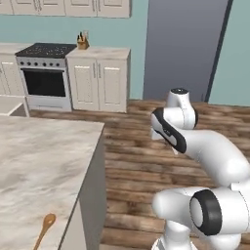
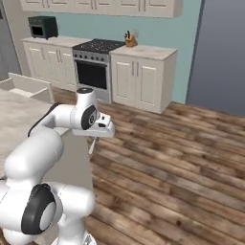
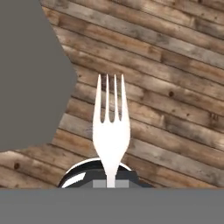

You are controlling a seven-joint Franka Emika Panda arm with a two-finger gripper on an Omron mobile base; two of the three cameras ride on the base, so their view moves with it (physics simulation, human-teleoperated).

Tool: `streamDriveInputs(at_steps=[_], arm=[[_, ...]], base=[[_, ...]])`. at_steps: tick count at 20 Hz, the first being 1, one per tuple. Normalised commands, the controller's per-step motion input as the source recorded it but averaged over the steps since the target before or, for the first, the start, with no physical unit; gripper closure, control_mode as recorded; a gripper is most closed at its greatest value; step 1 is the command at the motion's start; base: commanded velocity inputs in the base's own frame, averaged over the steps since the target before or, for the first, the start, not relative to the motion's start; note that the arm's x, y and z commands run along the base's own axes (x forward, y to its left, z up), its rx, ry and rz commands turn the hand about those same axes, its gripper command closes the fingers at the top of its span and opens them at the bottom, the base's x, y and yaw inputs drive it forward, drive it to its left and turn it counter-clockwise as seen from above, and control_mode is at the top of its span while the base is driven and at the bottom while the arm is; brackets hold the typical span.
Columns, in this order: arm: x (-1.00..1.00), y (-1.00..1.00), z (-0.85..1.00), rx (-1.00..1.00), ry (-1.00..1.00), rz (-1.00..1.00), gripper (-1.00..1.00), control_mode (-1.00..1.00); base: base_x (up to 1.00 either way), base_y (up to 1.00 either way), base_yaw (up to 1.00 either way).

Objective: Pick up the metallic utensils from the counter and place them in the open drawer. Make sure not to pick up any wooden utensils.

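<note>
Lying near the right edge of the long beige marble counter (image 1: 39, 161) in the left base view is a tan wooden spoon (image 1: 45, 228). In the right base view, the white arm's gripper (image 2: 93, 143) hangs over the brown wood floor (image 2: 182, 162), beside the counter. In the hand view, the jaws are closed tight on a thin white fork (image 3: 110, 131), tines pointing away.

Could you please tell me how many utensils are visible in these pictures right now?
2: a fork, held in the shut gripper over the wooden floor, and a wooden spoon lying on the counter. Others may be hidden off-frame.
</note>
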Motion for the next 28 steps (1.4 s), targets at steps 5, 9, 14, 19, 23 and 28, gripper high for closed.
streamDriveInputs(at_steps=[5,9,14,19,23,28], arm=[[0.0,0.0,0.0,0.0,0.0,0.0,1.0,1.0],[0.0,0.0,0.0,0.0,0.0,0.0,1.0,1.0],[0.0,0.0,0.0,0.0,0.0,0.0,1.0,1.0],[0.0,0.0,0.0,0.0,0.0,0.0,1.0,1.0],[0.0,0.0,0.0,0.0,0.0,0.0,1.0,1.0],[0.0,0.0,0.0,0.0,0.0,0.0,1.0,1.0]], base=[[0.88,-0.88,0.38],[0.88,-0.71,0.37],[0.86,-0.65,0.37],[0.82,-0.71,0.39],[0.75,-0.69,0.39],[0.72,-0.53,0.37]])
